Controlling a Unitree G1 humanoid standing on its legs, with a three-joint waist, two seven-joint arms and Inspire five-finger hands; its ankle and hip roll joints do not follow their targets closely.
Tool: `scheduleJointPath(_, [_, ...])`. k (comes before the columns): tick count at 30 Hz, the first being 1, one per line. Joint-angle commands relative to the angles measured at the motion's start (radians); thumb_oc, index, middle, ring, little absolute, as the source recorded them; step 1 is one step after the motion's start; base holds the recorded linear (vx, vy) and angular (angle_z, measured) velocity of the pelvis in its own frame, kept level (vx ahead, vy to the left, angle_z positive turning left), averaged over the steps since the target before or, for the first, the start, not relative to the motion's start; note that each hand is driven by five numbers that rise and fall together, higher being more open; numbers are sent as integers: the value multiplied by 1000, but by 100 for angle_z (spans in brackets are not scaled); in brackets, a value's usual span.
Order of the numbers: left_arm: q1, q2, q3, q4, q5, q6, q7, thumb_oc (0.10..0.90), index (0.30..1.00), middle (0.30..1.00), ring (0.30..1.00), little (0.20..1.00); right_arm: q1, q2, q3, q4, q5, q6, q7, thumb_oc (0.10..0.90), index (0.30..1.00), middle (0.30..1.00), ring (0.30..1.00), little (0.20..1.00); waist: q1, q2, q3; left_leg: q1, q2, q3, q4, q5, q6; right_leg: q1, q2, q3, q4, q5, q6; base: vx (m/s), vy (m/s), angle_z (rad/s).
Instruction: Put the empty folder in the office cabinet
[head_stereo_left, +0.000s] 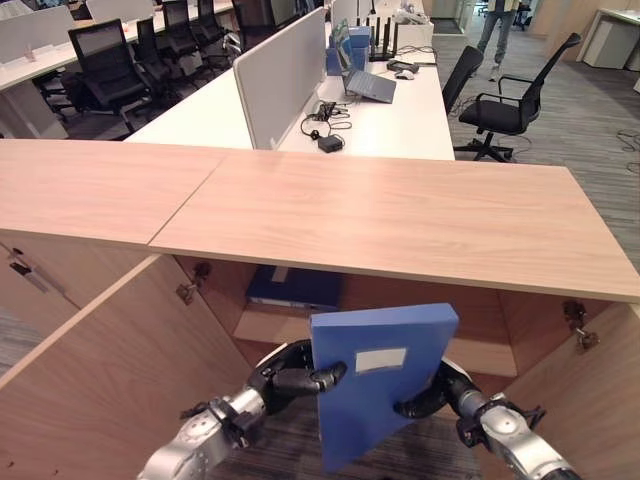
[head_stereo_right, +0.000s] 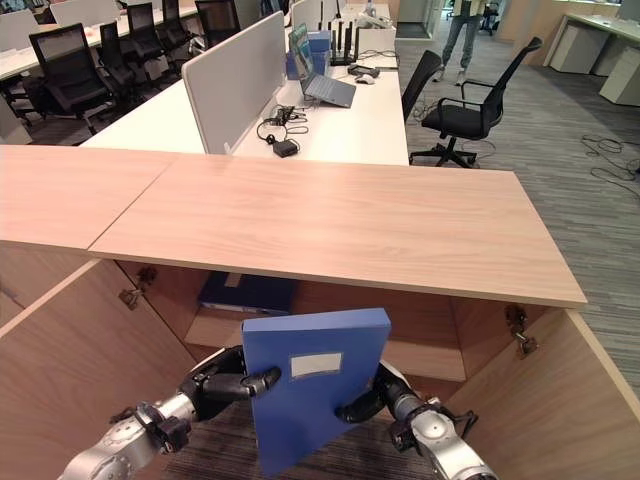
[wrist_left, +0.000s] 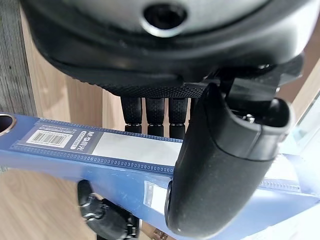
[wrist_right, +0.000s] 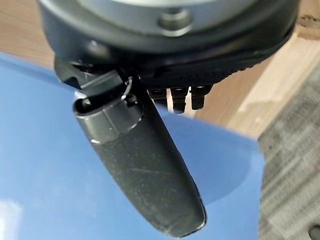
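I hold a blue folder (head_stereo_left: 380, 385) with a white label upright and slightly tilted in front of the open office cabinet (head_stereo_left: 400, 215), at about shelf height. My left hand (head_stereo_left: 292, 378) grips its left edge, the thumb (wrist_left: 220, 165) lying over the labelled spine (wrist_left: 100, 150) and the fingers behind it. On the right edge my right hand (head_stereo_left: 432, 397) is still open around it, with the thumb (wrist_right: 145, 165) across the blue cover (wrist_right: 45, 190). Inside the cabinet, a second dark blue folder (head_stereo_left: 295, 288) lies flat on the shelf (head_stereo_left: 480, 352).
Both cabinet doors stand open, the left door (head_stereo_left: 100, 370) and the right door (head_stereo_left: 590, 395) flanking my arms. Behind the cabinet are white desks (head_stereo_left: 390, 120) with a laptop and divider, black office chairs (head_stereo_left: 505, 105), and a person (head_stereo_left: 497, 30) standing far back.
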Motion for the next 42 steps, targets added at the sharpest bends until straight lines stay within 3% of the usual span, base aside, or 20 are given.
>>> scheduleJointPath(1, [-62,34,-222,-95,-95,63,-259,400,300,300,300,300,-321,28,-12,-51,249,-171,15,800,900,900,900,900,-6,-54,-53,12,29,-33,-7,-103,-31,47,-104,-6,8,-48,105,0,0,0])
scheduleJointPath(4, [-88,39,-250,-107,-110,72,-276,400,300,300,300,300,-336,44,17,-48,353,-164,64,800,900,900,900,900,-5,-57,-53,12,29,-32,-7,-101,-32,46,-103,-5,8,-47,105,0,0,0])
scheduleJointPath(6, [-159,14,-292,-130,-130,67,-300,400,300,300,300,300,-326,97,80,-89,538,-144,165,800,900,900,900,900,-2,-66,-54,13,30,-32,-7,-97,-35,48,-101,-4,8,-44,103,0,0,0])
scheduleJointPath(9, [-205,-16,-294,-135,-143,48,-301,400,300,300,300,300,-308,132,134,-132,617,-130,226,800,900,900,900,900,-3,-70,-53,12,31,-33,-7,-95,-36,47,-100,-4,8,-44,103,0,0,0])
scheduleJointPath(10, [-223,-62,-275,-131,-153,27,-305,400,300,300,300,300,-278,159,191,-195,679,-102,291,400,300,300,300,300,-3,-75,-52,11,32,-33,-7,-93,-37,46,-100,-5,8,-44,102,-20,-20,-4])
scheduleJointPath(12, [-222,-169,-248,-99,-161,-8,-289,400,300,300,300,300,-238,227,286,-254,720,-85,340,400,300,300,300,300,-6,-83,-48,9,33,-32,-7,-91,-37,44,-101,-7,8,-44,99,0,0,0])
scheduleJointPath(16, [-217,-246,-232,-104,-160,-38,-260,400,300,300,300,300,-146,310,329,-295,827,-62,372,400,300,300,300,300,-14,-81,-40,5,31,-29,-7,-89,-36,39,-101,-5,8,-43,98,-10,11,-3])
scheduleJointPath(20, [-212,-279,-228,-110,-153,-64,-230,400,300,300,300,300,-92,341,368,-310,901,-36,382,400,300,300,300,300,-22,-79,-40,5,29,-26,-7,-93,-36,37,-102,-4,8,-43,98,4,15,-5])
scheduleJointPath(23, [-166,-270,-196,-84,-144,-81,-180,409,314,314,314,314,-20,358,322,-290,981,-61,345,400,300,300,300,300,-28,-73,-44,4,29,-21,-7,-98,-37,37,-104,-5,8,-45,100,7,13,0])
scheduleJointPath(24, [-136,-244,-182,-69,-131,-74,-161,800,900,900,900,900,8,363,292,-259,986,-65,318,400,300,300,300,300,-28,-69,-45,6,29,-20,-7,-99,-37,39,-105,-6,8,-44,101,19,31,2])
scheduleJointPath(28, [-57,-122,-149,33,-33,-27,-162,800,900,900,900,900,85,391,186,-114,1001,-64,227,400,300,300,300,300,-30,-62,-49,11,30,-13,-7,-101,-41,40,-104,-4,8,-44,104,10,3,0])
scheduleJointPath(29, [-12,-156,-95,186,-22,-6,-156,800,900,900,900,900,136,412,112,-71,1032,-62,182,400,300,300,300,300,-33,-64,-52,13,30,-11,-7,-101,-44,41,-104,-4,8,-45,104,34,-3,-3])
scheduleJointPath(32, [41,-322,68,488,-35,-5,-46,800,900,900,900,900,175,450,22,-13,1043,-54,124,400,300,300,300,300,-33,-68,-50,11,29,-16,-7,-99,-43,40,-102,-4,8,-46,101,3,-6,-11])
scheduleJointPath(33, [24,-473,236,853,39,-30,146,800,900,900,900,900,165,498,-78,62,1052,-96,41,400,300,300,300,300,-32,-68,-50,5,28,-21,-7,-95,-43,35,-99,-7,8,-46,97,0,0,0])
scheduleJointPath(34, [-2,-534,371,1096,66,-24,223,800,900,900,900,900,135,512,-138,117,1065,-120,1,400,300,300,300,300,-33,-68,-50,4,29,-19,-7,-94,-43,33,-96,-6,8,-47,94,9,-7,13])
scheduleJointPath(42, [22,-531,548,1261,109,-40,321,800,900,900,900,900,96,512,-186,144,1073,-163,-64,400,300,300,300,300,-21,-66,-56,2,30,-24,-7,-92,-46,33,-93,-9,8,-51,88,11,-2,-3])
